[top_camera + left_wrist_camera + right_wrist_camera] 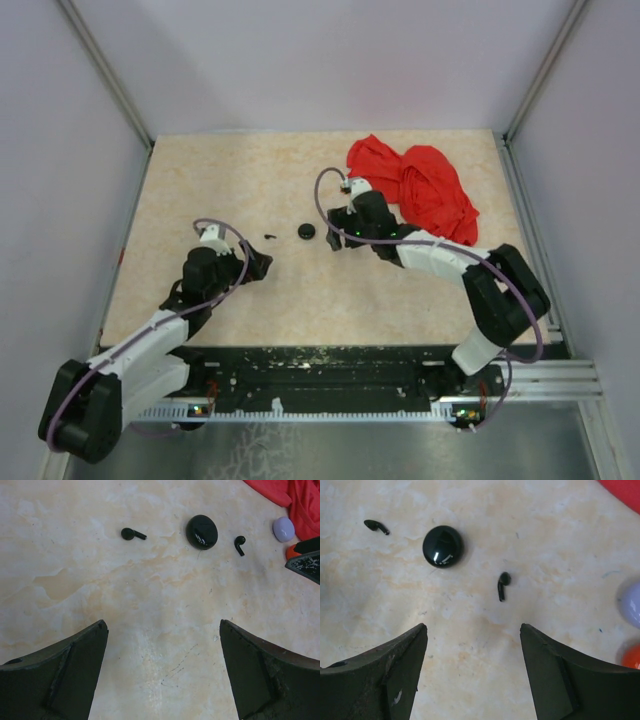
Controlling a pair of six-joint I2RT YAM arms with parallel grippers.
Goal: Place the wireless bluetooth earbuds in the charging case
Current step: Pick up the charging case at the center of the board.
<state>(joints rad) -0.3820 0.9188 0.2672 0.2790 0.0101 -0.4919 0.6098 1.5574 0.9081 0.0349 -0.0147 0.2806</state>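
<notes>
Nothing inserted yet. On the table (200, 200), a red cloth (420, 190) is bunched at the far right. Left gripper (162, 626) is wide open and empty, set back from the parts. Right gripper (472, 627) has its jaws apart too, empty, near the second bud. Case (443, 546) sits mid-table between the arms. It looks lid-shut, but only the glossy top shows, so not certain. First bud (376, 526) lies loose on its left-arm side, second bud (503, 585) on the right-arm side, neither touching it. Left to do: open case, pick and seat both.
</notes>
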